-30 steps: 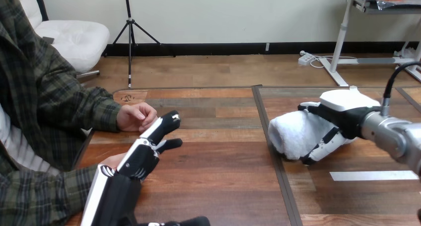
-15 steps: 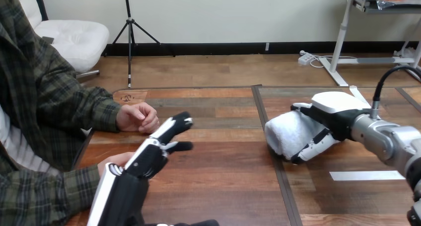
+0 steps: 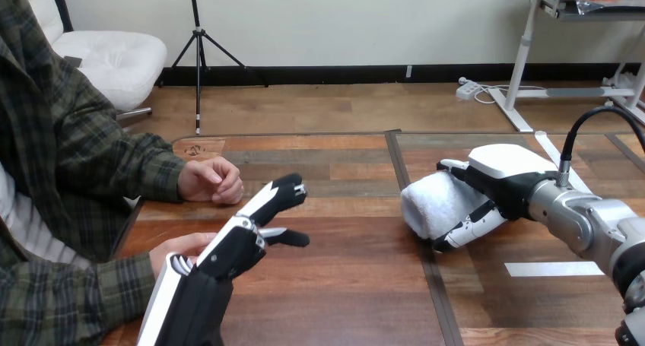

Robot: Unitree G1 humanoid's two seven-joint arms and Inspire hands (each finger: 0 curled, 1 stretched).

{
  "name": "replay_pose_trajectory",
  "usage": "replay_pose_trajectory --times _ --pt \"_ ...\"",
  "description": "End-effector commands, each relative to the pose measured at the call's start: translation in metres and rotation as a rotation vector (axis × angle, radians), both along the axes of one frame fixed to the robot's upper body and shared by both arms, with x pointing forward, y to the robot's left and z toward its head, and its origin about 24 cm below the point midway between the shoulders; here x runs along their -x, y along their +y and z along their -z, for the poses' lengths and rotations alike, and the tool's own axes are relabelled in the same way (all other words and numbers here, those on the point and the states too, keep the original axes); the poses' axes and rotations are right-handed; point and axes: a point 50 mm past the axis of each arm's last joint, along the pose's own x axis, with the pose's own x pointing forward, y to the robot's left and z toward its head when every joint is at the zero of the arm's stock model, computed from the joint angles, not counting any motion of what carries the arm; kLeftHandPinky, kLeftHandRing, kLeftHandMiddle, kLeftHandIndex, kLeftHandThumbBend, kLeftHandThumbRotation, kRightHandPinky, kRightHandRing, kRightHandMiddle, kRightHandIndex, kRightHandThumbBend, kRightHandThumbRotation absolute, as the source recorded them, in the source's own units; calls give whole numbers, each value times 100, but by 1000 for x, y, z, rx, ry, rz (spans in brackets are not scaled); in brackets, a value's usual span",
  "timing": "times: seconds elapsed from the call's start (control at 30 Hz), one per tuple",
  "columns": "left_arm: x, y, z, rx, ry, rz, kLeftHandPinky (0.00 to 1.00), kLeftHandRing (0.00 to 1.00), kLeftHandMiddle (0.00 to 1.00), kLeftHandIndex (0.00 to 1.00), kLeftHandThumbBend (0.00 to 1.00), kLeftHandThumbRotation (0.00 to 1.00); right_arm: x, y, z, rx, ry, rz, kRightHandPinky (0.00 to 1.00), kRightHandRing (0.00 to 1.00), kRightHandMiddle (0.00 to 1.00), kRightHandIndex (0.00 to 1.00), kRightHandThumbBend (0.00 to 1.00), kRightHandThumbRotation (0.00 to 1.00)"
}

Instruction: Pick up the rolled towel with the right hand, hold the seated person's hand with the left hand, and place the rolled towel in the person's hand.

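**Right of centre, towel between the open fingers**

Across the lower frame runs the wooden table (image 3: 342, 285), and here's the picture. Lower left, the left hand (image 3: 242, 243) comes up from the bottom edge, fingers stretched out straight, thumb splayed to the side, gripping nothing. Right of centre, the right hand (image 3: 503, 163) reaches in from the right edge, fingers spread open astride the rolled towel (image 3: 430, 201). The towel sits low by the table's dark seam, and I can't tell if it touches the wood. At left, the person's upper hand (image 3: 210, 180) rests loosely curled on the table. The person's lower hand (image 3: 176, 247) lies just beside the left hand; contact unclear.
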Motion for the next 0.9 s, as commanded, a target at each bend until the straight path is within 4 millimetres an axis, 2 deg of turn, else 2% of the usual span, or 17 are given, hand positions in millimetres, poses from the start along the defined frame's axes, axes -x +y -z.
replay_pose_trajectory --times 0.0,0.1,0.17,0.2,0.33,0.4,0.7,0.87 --pt "0 -1 -11 41 -57 -4 66 85 89 83 100 38 3 11 9 -48 9 -22 88 90 90 93 100 54" --pt "1 -1 -12 48 -54 0 65 84 89 82 100 36 5 13 11 -78 -4 -27 80 85 85 88 100 49" --pt "2 0 -12 46 -53 -1 65 84 88 82 100 36 7 15 14 -105 -12 -31 78 84 84 87 100 48" --pt "2 0 -12 45 -52 -1 64 84 88 82 100 36 8 15 15 -111 -14 -32 72 79 81 83 100 43" --pt "3 0 -13 49 -57 -1 64 84 87 82 100 36 11 18 20 -177 6 -16 61 68 73 75 100 35" --pt "4 0 -13 54 -55 1 64 84 87 82 100 36 12 18 22 -189 18 -9 53 60 67 68 98 28" --pt "5 0 -18 53 -72 19 62 83 86 82 100 35 19 21 31 -169 25 -41 36 41 48 47 89 12" --pt "6 0 -20 43 -80 11 61 82 86 81 100 35 23 21 35 -188 41 -44 30 34 40 39 83 5"
